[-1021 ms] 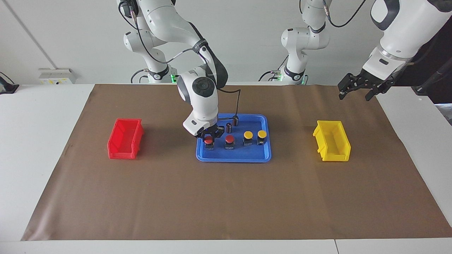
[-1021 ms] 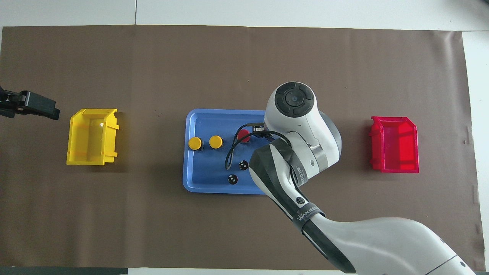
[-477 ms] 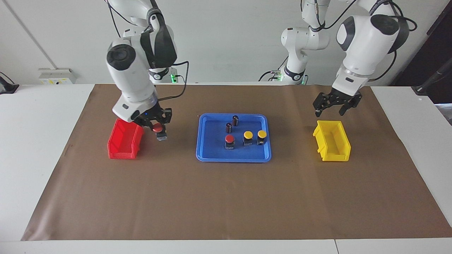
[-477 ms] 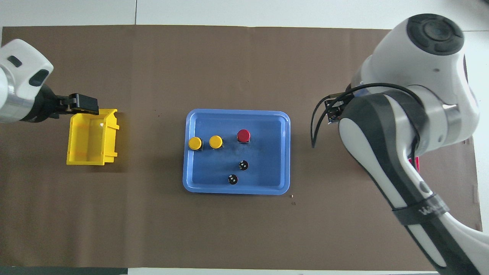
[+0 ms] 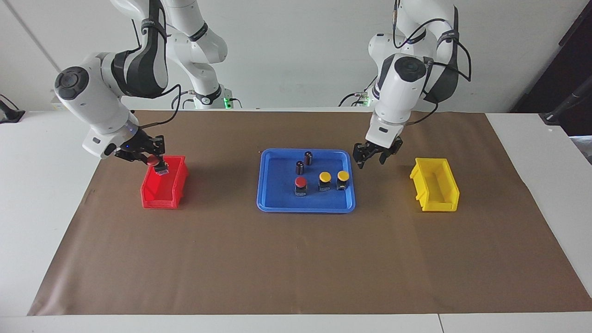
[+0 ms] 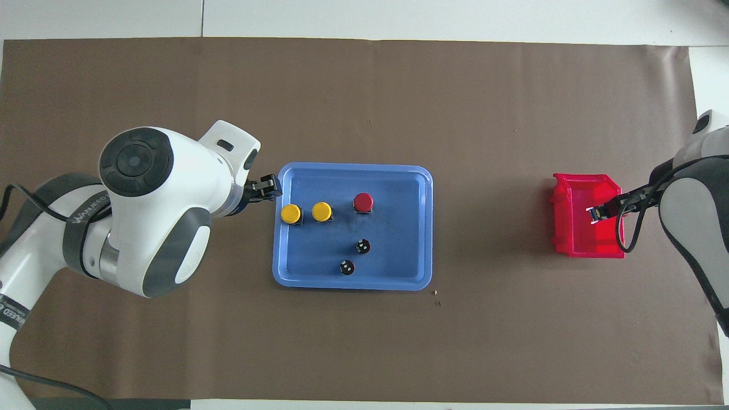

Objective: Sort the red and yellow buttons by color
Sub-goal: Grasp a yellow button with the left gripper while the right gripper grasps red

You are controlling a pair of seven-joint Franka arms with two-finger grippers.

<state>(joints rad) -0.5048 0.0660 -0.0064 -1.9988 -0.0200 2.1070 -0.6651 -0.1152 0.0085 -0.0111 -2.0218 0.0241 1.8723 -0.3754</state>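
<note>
Red button (image 5: 153,160) pinched in my right fingers (image 5: 158,167), over red bin (image 5: 163,193) for colour drop. Left fingers (image 5: 371,159) empty, part-spread, beside blue tray (image 5: 274,203); yellow buttons (image 5: 325,176) nearest.

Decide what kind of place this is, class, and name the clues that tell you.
Probably a robotics lab or test bench: two white robot arms mounted at a table with a brown paper cover, and a blue tray set between colour-matched red and yellow bins.
</note>
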